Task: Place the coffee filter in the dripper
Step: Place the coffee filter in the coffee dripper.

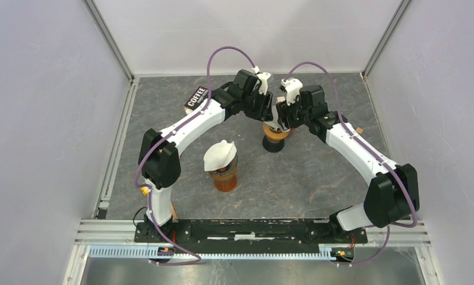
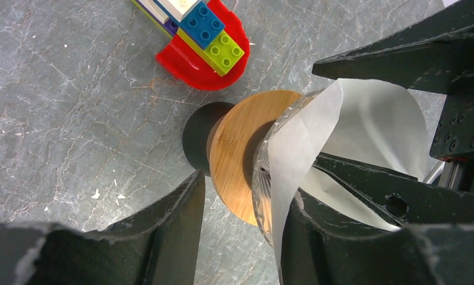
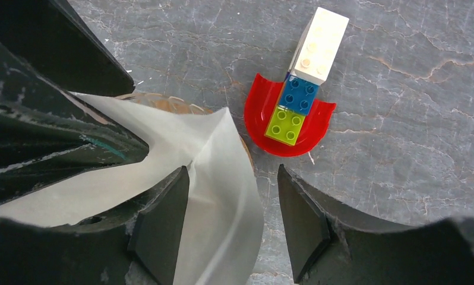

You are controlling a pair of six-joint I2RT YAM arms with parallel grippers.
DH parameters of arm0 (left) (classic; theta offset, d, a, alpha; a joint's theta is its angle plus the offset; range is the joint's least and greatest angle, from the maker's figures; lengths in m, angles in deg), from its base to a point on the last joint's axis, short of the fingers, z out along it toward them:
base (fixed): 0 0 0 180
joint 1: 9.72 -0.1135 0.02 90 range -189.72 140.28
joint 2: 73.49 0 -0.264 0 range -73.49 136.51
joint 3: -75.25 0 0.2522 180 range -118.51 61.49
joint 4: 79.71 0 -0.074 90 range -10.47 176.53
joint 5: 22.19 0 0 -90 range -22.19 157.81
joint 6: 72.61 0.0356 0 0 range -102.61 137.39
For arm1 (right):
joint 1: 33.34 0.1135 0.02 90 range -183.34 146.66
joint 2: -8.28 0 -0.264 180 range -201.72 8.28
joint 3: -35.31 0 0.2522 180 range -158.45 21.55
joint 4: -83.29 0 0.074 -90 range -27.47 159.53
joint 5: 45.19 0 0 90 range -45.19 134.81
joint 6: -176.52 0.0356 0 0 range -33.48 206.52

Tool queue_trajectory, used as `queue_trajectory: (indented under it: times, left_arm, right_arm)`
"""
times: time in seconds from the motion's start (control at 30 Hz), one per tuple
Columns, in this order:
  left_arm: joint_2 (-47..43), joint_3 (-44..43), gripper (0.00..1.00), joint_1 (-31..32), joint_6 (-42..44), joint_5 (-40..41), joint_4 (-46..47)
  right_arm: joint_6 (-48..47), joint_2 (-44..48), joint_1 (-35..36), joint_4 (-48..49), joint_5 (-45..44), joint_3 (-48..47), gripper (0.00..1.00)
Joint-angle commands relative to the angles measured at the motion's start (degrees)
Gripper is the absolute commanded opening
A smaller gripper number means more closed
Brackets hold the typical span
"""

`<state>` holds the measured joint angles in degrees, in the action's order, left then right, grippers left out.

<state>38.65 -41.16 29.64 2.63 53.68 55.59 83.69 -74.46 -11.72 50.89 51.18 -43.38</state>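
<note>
The dripper (image 1: 275,138) stands at the middle back of the table; it has a wooden collar (image 2: 234,154) and a ribbed glass rim (image 3: 163,101). A white coffee filter (image 2: 371,119) (image 3: 181,136) sits in its cone, with one edge curling up over the rim. Both grippers hang over it. My left gripper (image 1: 269,113) (image 2: 246,196) is open and straddles the rim, one finger inside the filter and one outside. My right gripper (image 1: 280,122) (image 3: 233,202) is open too; the filter's raised edge lies between its fingers, which do not pinch it.
A red piece carrying stacked toy bricks (image 2: 208,41) (image 3: 291,116) lies on the table just behind the dripper. An amber cup (image 1: 224,177) topped with white filters (image 1: 220,153) stands nearer the front. A black coffee box (image 1: 196,97) lies at the back left.
</note>
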Motion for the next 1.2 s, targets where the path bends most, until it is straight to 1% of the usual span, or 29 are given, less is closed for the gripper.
queue_trajectory:
  times: [0.0,0.23,0.5,0.7,1.17]
  left_arm:
    - [0.20,-3.43,0.54,0.25,4.59,-0.99,-1.28]
    - [0.95,-7.81,0.60,0.20,6.56,-0.79,-3.92]
    - [2.48,-11.16,0.64,0.11,6.94,-1.51,-6.33]
    - [3.17,-10.92,0.65,0.12,7.64,-1.17,-7.81]
    - [4.05,-8.53,0.68,0.46,6.67,-1.01,-6.76]
  right_arm:
    - [-1.37,-0.76,-0.23,-2.51,0.94,-4.39,0.64]
    - [-1.74,-1.10,-0.20,-5.29,0.85,-9.45,0.66]
    - [-2.08,-1.38,-0.37,-7.15,0.79,-11.29,0.66]
    - [-1.67,-2.51,-0.55,-8.25,1.85,-10.93,0.67]
    - [0.32,-6.47,-2.71,-9.28,6.11,-10.92,0.66]
